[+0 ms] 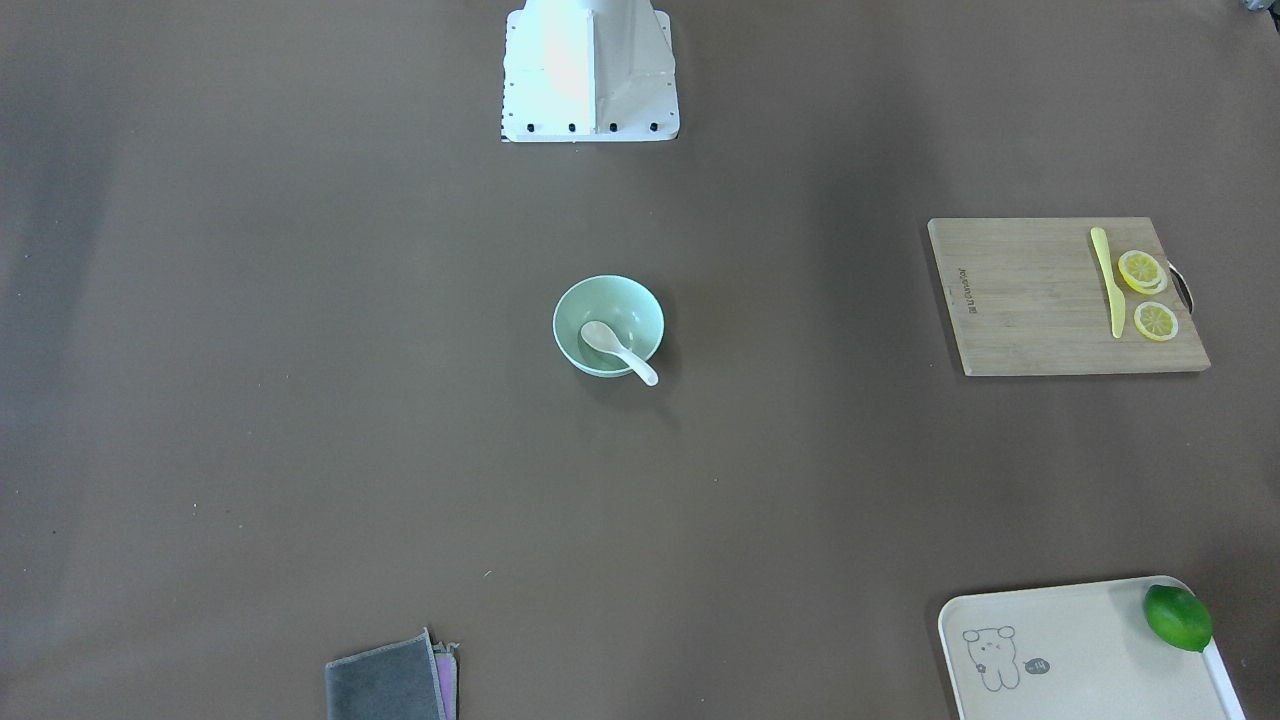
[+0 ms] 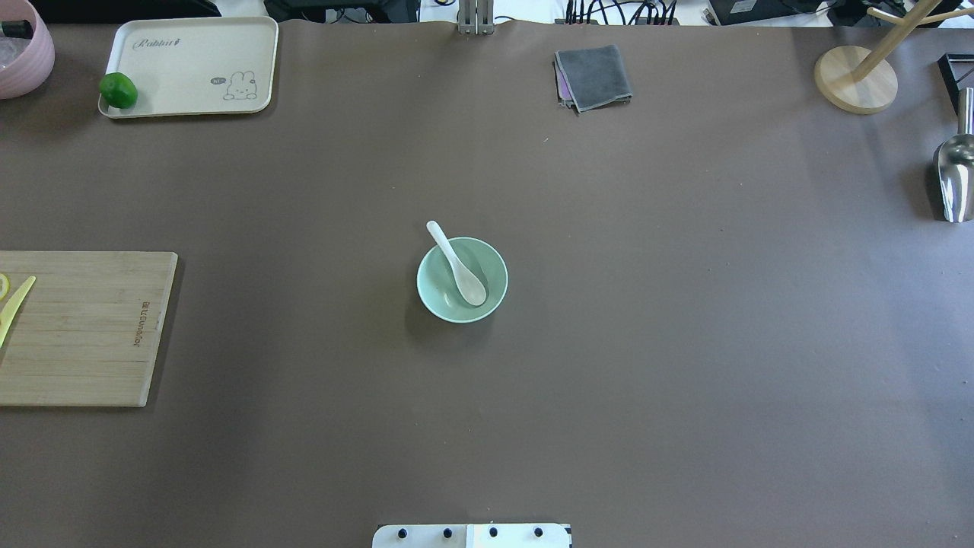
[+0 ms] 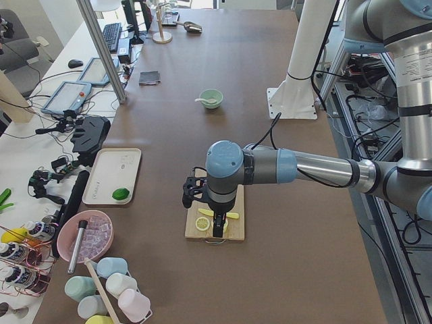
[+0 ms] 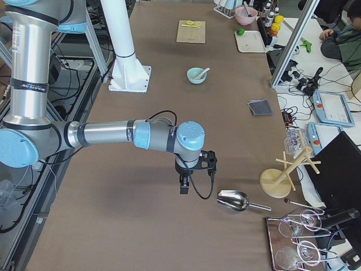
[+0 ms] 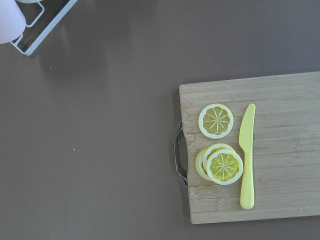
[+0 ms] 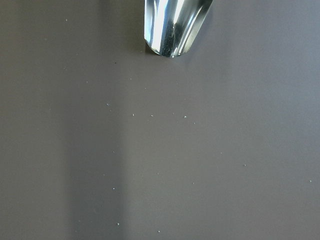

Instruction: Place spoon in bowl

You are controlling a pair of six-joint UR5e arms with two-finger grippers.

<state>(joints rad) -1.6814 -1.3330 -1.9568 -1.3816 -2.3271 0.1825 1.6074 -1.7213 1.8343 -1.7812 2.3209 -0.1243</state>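
The white spoon [image 1: 612,348] lies in the mint-green bowl [image 1: 640,300] at the table's middle, scoop inside and handle resting over the rim. Both also show in the overhead view: spoon [image 2: 459,268], bowl [image 2: 437,297]. No gripper is near them. My left gripper [image 3: 217,228] hangs over the cutting board at the table's left end and shows only in the exterior left view. My right gripper [image 4: 184,186] hangs over the table beside a metal scoop and shows only in the exterior right view. I cannot tell whether either is open or shut.
A wooden cutting board [image 1: 1030,300] holds a yellow knife [image 1: 1106,282] and lemon slices [image 1: 1142,270]. A cream tray [image 1: 1080,650] holds a lime [image 1: 1177,617]. A grey cloth [image 2: 593,76], a wooden stand [image 2: 856,80] and a metal scoop [image 2: 955,179] lie at the far and right sides.
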